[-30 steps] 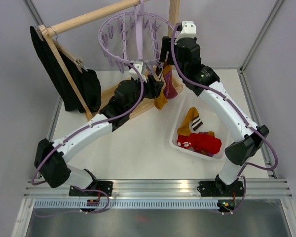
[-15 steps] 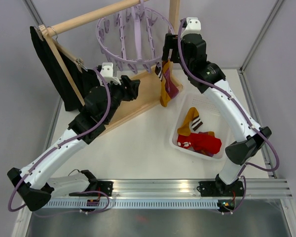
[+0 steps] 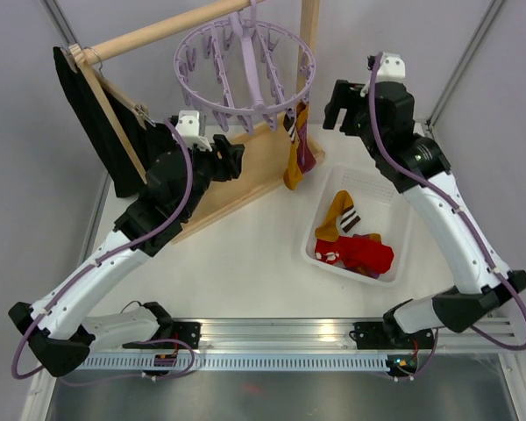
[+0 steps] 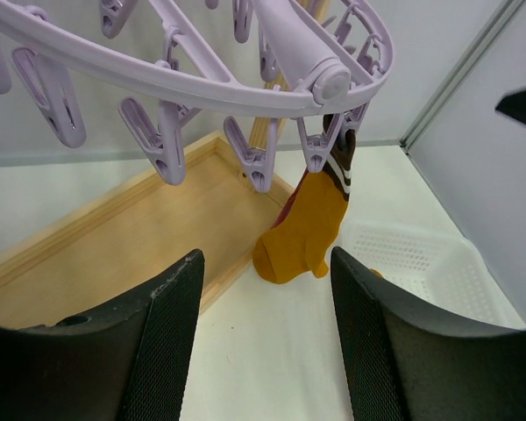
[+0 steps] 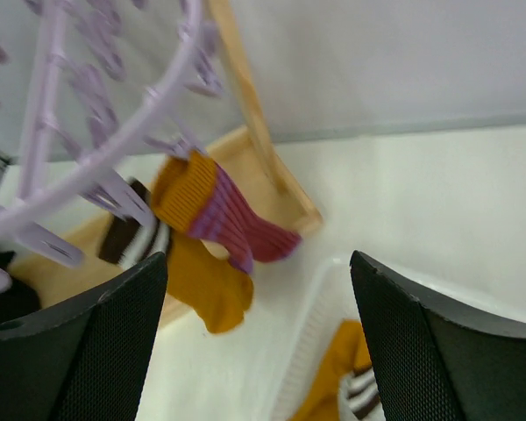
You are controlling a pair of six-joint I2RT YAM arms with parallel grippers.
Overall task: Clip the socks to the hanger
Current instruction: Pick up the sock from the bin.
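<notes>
The left gripper (image 3: 231,160) hangs with fingers apart and nothing between them, facing the hanger (image 4: 184,81). The hanger is a round lavender spoked ring of dangling pegs, hung from the wooden rack (image 3: 158,31). Two of the socks (image 3: 296,158) are clipped at its right edge: a mustard sock (image 4: 302,224) with a brown-and-white striped cuff, and a maroon sock (image 5: 250,232) with an orange cuff. Red and mustard ones lie in the white basket (image 3: 401,219) on the counter (image 3: 245,254). The right gripper (image 3: 337,101) is spread wide and empty.

White worktop (image 3: 245,263), pale and matte. Wooden rack base (image 3: 232,180) lies flat on it at back, in front of my left arm: shallow tray with raised rim, set at an angle. White mesh basket (image 3: 381,206) on right side, just beside tray's corner.
</notes>
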